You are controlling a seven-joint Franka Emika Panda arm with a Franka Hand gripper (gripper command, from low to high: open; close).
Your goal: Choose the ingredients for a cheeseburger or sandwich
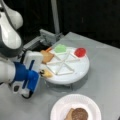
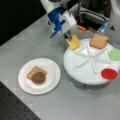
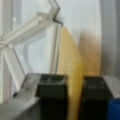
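My gripper [image 2: 68, 37] is shut on the yellow cheese square [image 2: 73, 42], which hangs tilted at the rim of the round divided tray [image 2: 75, 77]. In the wrist view the cheese [image 3: 71, 72] stands edge-on between the black fingers [image 3: 53, 95]. In a front view the gripper [image 1: 42, 73] holds the cheese [image 1: 48, 74] at the tray's [image 1: 75, 78] left edge. On the tray lie a toast square [image 2: 98, 41], a green leaf [image 2: 115, 54] and a red disc [image 2: 109, 74]. The white plate [image 2: 53, 70] carries a toast square [image 2: 32, 71] with the brown patty [image 2: 38, 78] on top.
A metal frame [image 2: 92, 17] with an orange part [image 2: 81, 28] stands behind the tray. The grey table [image 1: 105, 75] spreads around the tray and plate [image 1: 60, 105]. A dark perforated surface [image 2: 15, 110] borders the table in a front view's bottom left.
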